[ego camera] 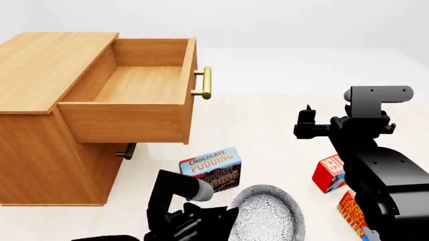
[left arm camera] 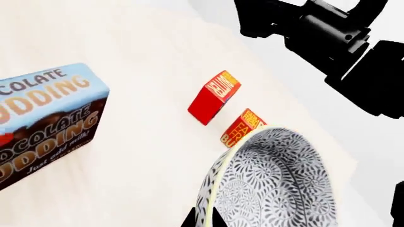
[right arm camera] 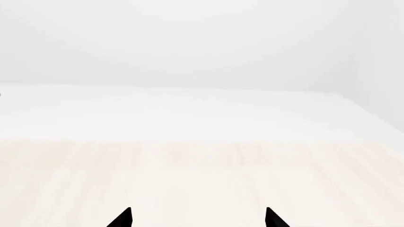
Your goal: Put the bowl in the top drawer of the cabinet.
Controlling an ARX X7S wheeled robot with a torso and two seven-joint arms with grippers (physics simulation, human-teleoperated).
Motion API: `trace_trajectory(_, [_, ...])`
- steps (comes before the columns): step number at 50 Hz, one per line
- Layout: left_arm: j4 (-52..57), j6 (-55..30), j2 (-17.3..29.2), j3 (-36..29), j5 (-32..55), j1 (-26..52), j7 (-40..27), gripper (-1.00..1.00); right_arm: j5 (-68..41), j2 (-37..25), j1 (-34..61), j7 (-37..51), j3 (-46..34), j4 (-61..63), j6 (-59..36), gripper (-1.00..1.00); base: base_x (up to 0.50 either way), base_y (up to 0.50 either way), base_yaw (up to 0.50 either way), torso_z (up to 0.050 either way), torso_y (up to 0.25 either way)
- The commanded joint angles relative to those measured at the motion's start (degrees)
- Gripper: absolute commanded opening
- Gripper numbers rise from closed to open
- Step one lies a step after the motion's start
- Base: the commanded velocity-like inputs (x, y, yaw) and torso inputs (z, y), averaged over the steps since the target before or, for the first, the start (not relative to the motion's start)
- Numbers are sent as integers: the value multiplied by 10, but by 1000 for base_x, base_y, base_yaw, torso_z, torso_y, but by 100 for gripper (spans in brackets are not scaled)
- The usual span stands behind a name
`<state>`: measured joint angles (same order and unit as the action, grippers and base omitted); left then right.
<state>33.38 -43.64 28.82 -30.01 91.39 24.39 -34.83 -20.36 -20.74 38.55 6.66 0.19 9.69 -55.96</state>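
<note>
The bowl (ego camera: 268, 217) is white with a fine grey pattern and hangs tilted low in the head view, below and right of the cabinet. My left gripper (left arm camera: 205, 221) is shut on the bowl (left arm camera: 277, 184), its two black fingertips pinching the rim. The cabinet (ego camera: 40, 65) stands at the left, light-brown wood with a flat top. Its top drawer (ego camera: 140, 83) is pulled far out and shows nothing inside, brass bar handle (ego camera: 204, 83) on its front. My right gripper (right arm camera: 197, 220) is open over bare floor; only its fingertips show.
A chocolate pudding box (ego camera: 213, 168) lies on the floor just beyond the bowl. Two red boxes (ego camera: 330, 173) (ego camera: 354, 211) lie by my right arm (ego camera: 365, 150). The lower drawer's handle (ego camera: 127, 150) peeks out under the open drawer.
</note>
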Motion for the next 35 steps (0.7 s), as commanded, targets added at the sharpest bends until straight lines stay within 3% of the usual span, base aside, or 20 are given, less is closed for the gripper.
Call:
trace_trajectory(1, [63,42,55,84,69,10,12,-100,-8,-5,-7,2,14,13,-5,100,0,0,0,0,0])
trace_trajectory(15, [90,99,129,184,137,14,10,-100,-7,-1,-11,2,11,-1,9,100,0,0,0,0,0])
trace_trajectory(22, [76,105,150,191,195,91,-42,-100,-6,3,-11,-1,4,-11,18,100,0,0,0,0,0])
trace_trajectory(35, [42,100,147,159,270,226,-123,-100,-2,17,-30,-10,-14,-35,56,100,0,0,0,0,1])
